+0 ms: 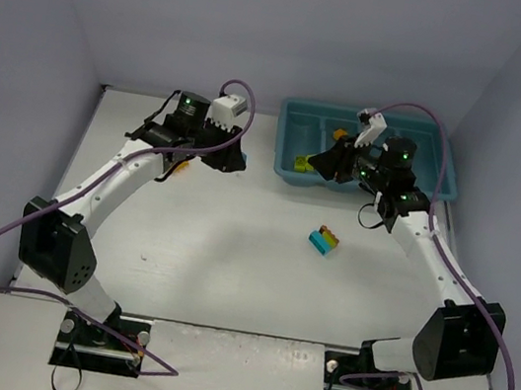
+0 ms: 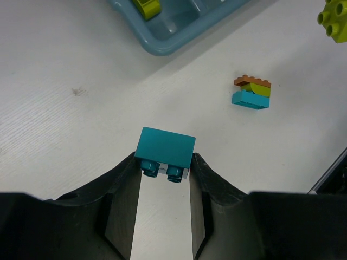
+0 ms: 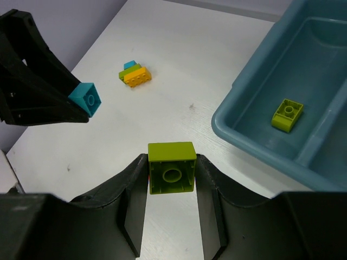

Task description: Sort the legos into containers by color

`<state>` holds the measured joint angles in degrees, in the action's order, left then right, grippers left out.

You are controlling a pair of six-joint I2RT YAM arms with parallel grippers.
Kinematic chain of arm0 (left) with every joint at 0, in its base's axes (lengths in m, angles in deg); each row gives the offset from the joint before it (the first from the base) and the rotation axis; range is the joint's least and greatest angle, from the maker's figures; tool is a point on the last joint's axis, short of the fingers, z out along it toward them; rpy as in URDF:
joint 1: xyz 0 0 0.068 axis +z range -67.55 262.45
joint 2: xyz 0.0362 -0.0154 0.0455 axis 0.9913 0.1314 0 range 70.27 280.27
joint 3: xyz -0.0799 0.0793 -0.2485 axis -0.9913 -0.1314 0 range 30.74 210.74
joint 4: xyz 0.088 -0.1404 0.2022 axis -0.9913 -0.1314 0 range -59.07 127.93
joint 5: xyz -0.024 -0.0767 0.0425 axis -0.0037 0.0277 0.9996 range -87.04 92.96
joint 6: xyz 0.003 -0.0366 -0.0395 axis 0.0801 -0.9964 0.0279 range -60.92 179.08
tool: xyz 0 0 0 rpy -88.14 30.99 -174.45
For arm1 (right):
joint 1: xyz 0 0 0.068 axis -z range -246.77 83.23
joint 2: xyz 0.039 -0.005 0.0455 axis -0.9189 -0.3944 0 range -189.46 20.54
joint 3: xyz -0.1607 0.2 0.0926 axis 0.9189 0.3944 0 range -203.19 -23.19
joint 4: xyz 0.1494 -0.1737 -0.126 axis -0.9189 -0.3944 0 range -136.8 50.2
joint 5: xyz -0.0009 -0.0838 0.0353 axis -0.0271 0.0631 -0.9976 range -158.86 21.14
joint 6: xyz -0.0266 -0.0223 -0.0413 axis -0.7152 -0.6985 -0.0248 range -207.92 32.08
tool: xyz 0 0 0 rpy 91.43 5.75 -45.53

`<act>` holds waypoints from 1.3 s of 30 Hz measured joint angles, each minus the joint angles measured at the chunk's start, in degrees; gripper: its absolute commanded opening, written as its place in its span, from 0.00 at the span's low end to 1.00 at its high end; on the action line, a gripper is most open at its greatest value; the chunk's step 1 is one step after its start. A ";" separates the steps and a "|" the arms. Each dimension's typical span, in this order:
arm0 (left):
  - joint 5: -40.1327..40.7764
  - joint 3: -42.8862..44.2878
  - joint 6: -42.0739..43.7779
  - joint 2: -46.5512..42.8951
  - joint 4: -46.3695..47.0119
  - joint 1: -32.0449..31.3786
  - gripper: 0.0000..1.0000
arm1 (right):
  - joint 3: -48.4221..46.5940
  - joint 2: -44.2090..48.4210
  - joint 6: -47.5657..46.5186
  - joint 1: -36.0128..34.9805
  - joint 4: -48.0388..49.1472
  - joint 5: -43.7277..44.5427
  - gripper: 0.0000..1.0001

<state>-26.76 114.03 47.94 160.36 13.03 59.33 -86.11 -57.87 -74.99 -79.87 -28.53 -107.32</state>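
Two robot grippers each pinch one lego above a white tabletop [image 1: 231, 250], beside a teal tray [image 3: 260, 57].

The left gripper [image 2: 165, 162] is closed on a cyan-blue brick [image 2: 165, 145], which sits clamped between its fingertips and pokes out past them. The right gripper [image 3: 172, 162] pinches a lime-green brick [image 3: 172, 157] the same way, held over the tabletop just beside the tray's corner. The two grippers face each other, near but apart. A second green brick [image 3: 287, 115] lies in the tray's end compartment. A multicoloured clump [image 1: 325, 240] of orange, green and cyan legos rests on the tabletop, apart from both grippers.
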 measured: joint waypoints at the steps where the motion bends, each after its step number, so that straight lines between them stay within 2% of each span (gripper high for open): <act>1: 0.85 0.26 0.07 -0.11 -0.37 0.00 0.00 | -0.26 -0.37 -0.15 0.00 0.00 0.39 0.00; 20: 9.90 0.94 0.48 -0.46 -2.10 0.00 0.00 | -5.70 -6.38 -1.01 0.00 -2.49 6.91 0.00; 39: 15.26 0.94 1.53 -0.46 -4.52 0.00 0.00 | -9.73 -11.39 -0.13 0.00 -2.97 12.24 0.00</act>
<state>-11.50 114.97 49.47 159.90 8.50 59.33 -95.83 -69.26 -75.13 -79.87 -31.50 -95.08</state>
